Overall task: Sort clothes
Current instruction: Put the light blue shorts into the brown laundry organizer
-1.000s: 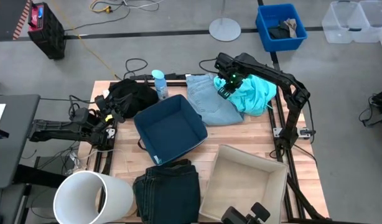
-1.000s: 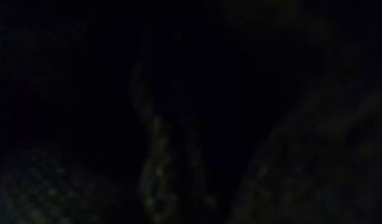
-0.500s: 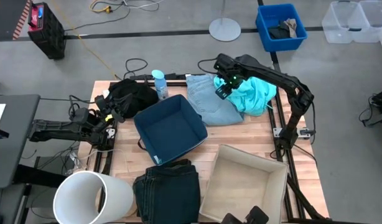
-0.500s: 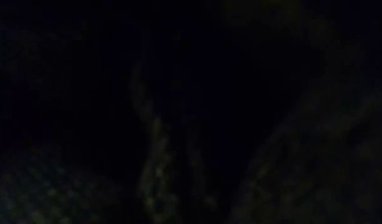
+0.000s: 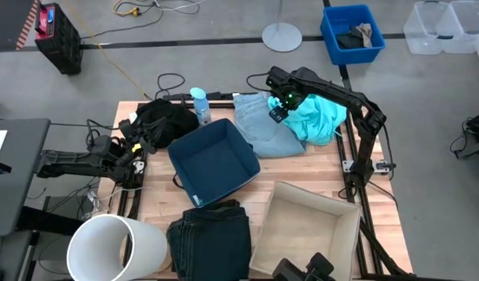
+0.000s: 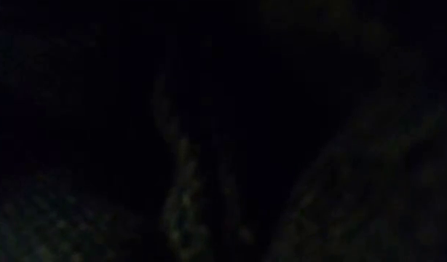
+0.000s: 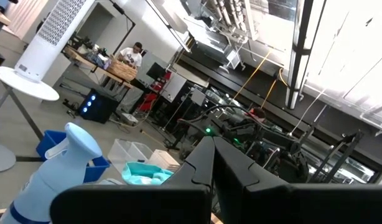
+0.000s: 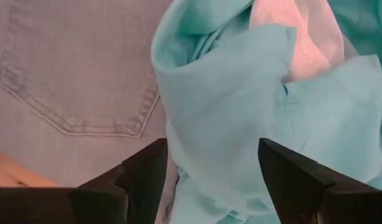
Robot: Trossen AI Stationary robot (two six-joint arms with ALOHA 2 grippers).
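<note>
From above: right gripper [image 5: 280, 108] at the table's far edge, over the seam where the turquoise top [image 5: 321, 119] overlaps the pale blue denim jeans [image 5: 261, 125] — fingers spread, nothing between them. Left gripper [image 5: 135, 150] parked at the left edge beside the black garment [image 5: 163, 122], jaws pressed together, holding nothing. Dark navy jeans [image 5: 210, 238] folded at the near edge, just in front of the navy fabric bin [image 5: 214, 160]; beige bin [image 5: 306, 229] to their right, white cylinder [image 5: 115, 247] to their left. Spray bottle [image 5: 200, 106] between black garment and pale jeans.

Low view: almost wholly dark, nothing legible.

Left wrist view: closed fingers meeting in a point, spray bottle [image 7: 51, 167] close by, a scrap of the turquoise top [image 7: 144, 172] beyond.

Right wrist view: two dark fingers [image 8: 141, 171] apart, straddling a fold of the turquoise top [image 8: 241, 106] — denim back pocket [image 8: 79, 81] alongside.
</note>
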